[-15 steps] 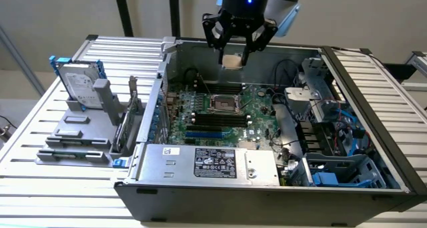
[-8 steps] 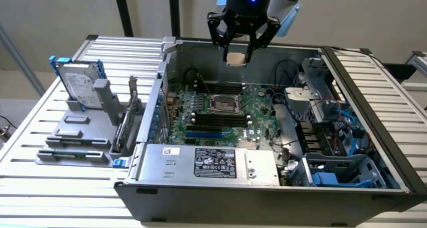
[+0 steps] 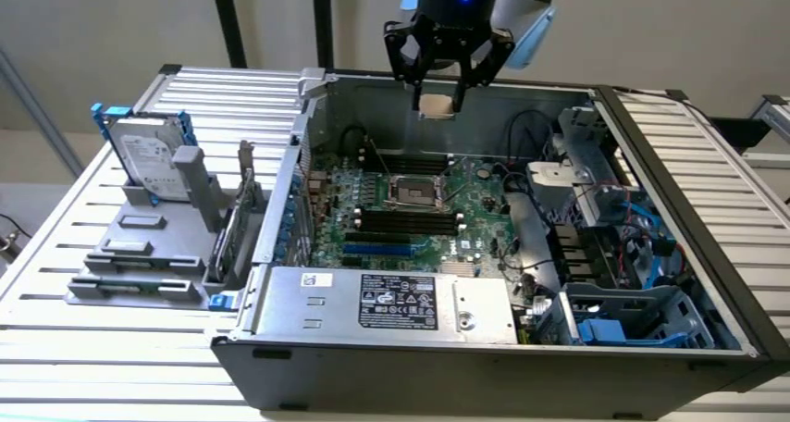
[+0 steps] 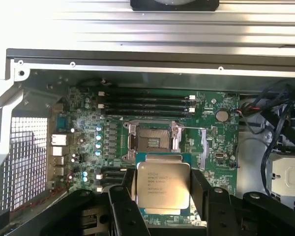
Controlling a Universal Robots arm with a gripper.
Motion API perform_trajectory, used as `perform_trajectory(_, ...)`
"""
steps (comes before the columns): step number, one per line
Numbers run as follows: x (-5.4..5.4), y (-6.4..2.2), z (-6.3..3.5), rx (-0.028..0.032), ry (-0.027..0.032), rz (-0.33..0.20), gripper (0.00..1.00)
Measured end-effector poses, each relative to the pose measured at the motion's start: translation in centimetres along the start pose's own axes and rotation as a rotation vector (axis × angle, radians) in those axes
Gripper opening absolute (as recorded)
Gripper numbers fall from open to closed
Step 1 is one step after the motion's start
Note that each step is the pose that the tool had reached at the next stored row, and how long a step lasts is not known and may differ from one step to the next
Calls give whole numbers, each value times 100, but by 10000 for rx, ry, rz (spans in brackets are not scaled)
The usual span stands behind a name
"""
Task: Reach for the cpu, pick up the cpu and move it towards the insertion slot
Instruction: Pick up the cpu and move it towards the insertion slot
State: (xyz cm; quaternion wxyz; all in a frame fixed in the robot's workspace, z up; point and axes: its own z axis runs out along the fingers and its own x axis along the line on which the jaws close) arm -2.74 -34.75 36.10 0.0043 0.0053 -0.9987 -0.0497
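Note:
My gripper (image 3: 438, 103) hangs high over the open computer case, above the back of the motherboard, shut on the cpu (image 3: 438, 105), which shows as a small pale square between the fingertips. In the wrist view the cpu (image 4: 163, 185) shows its silver-grey printed top, clamped between the black fingers (image 4: 201, 189). The insertion slot (image 3: 416, 192) is a square socket with a shiny frame and dark centre near the middle of the green motherboard, well below the gripper. In the wrist view the insertion slot (image 4: 153, 136) lies just beyond the held chip.
Long black memory slots (image 3: 405, 220) and a blue card slot (image 3: 385, 249) flank the socket. A power supply (image 3: 385, 302) fills the case front; cables and drive bays (image 3: 605, 228) crowd the exterior view's right. A hard drive with blue rails (image 3: 146, 158) stands on a grey rack outside the case.

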Motion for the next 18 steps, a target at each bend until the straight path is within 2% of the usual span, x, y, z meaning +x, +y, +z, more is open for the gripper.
perform_trajectory(7, -2, 125, 20, 38, 24, 2, 55)
perform_trajectory(18, -2, 129, 20, 41, 53, 5, 55)
